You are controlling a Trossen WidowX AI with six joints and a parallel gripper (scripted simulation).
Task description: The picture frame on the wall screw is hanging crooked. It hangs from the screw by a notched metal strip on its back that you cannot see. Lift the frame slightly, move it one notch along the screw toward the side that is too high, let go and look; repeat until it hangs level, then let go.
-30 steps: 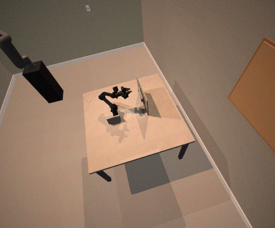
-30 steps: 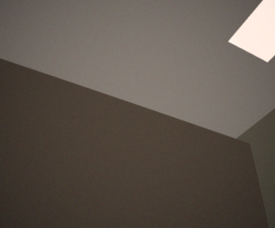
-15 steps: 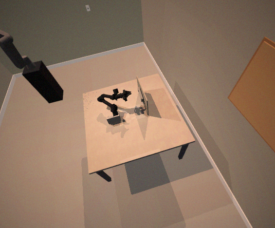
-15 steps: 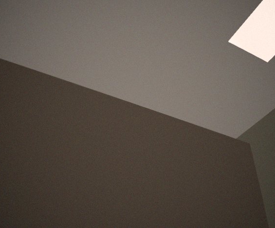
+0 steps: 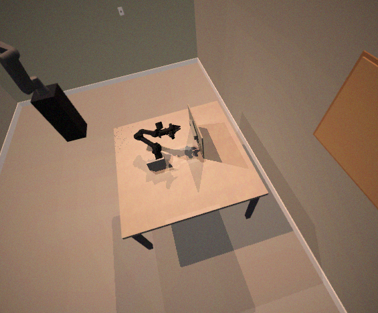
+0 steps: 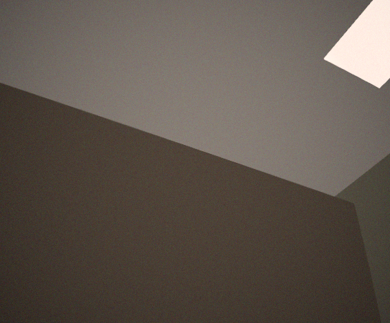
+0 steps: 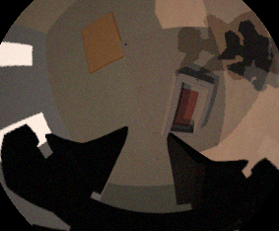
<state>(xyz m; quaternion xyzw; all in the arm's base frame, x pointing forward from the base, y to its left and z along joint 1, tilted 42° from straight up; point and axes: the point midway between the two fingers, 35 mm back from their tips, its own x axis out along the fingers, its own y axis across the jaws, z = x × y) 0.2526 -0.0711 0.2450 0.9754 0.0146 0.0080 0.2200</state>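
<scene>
picture frame [image 5: 201, 145] [image 7: 172, 108] | grey border, red picture | on upright panel | tilted in wrist view

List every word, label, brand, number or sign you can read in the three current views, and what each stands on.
None readable in any view.
The gripper, the picture frame and the orange panel show no legible text; any small marking would be lost in the blur.
</scene>
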